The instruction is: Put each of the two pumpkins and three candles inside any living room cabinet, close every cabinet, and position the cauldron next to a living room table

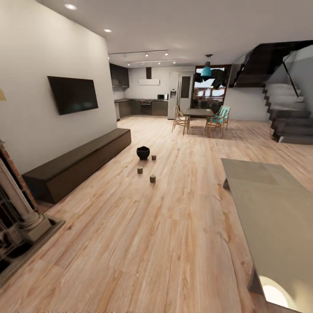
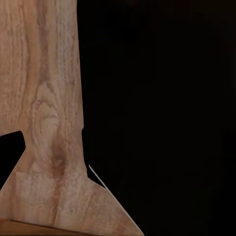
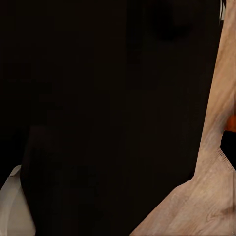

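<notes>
The black cauldron [image 1: 143, 152] stands on the wood floor in the middle distance of the head view. Three small candles sit around it: one just right of it [image 1: 154, 157], one nearer [image 1: 140, 170] and one nearest [image 1: 152, 178]. The long low dark brown cabinet [image 1: 78, 163] runs along the left wall under the TV, its fronts shut. The glossy grey-olive table [image 1: 269, 204] fills the near right. The pumpkins are out of view; a small orange patch [image 3: 231, 123] at the edge of the right wrist view cannot be identified. Both wrist views look at floor boards beside large black shapes.
A brick fireplace with a white column [image 1: 17, 208] stands at the near left. A dining table with chairs [image 1: 200, 115], the kitchen and a staircase [image 1: 287, 117] lie far back. Open wood floor [image 1: 152, 243] stretches between me and the cauldron.
</notes>
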